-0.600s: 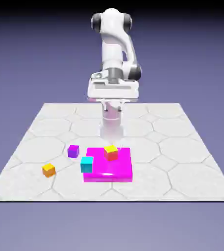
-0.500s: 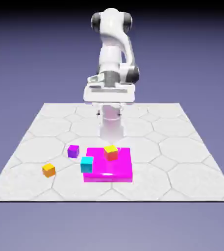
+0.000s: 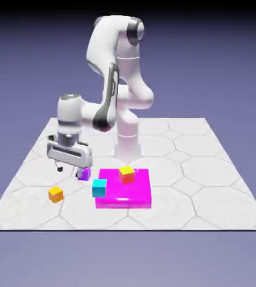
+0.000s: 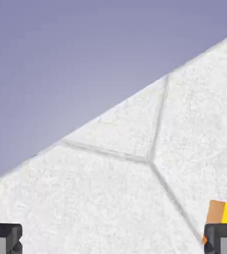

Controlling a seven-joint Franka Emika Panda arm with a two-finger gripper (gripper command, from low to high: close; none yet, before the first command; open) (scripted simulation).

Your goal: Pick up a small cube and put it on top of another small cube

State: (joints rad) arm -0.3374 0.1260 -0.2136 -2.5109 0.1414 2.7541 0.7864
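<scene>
The step in hand looks like the approach, nothing lifted yet. Nearest the camera, the small cube (image 3: 55, 194) sits bare at the exterior view's lower left, just below and left of the gripper (image 3: 68, 167), whose fingers stand spread and empty. Next, the gripper must come down over that cube, probably. Farther back, another small cube (image 3: 126, 174) rests on the magenta slab (image 3: 135, 193).
</scene>
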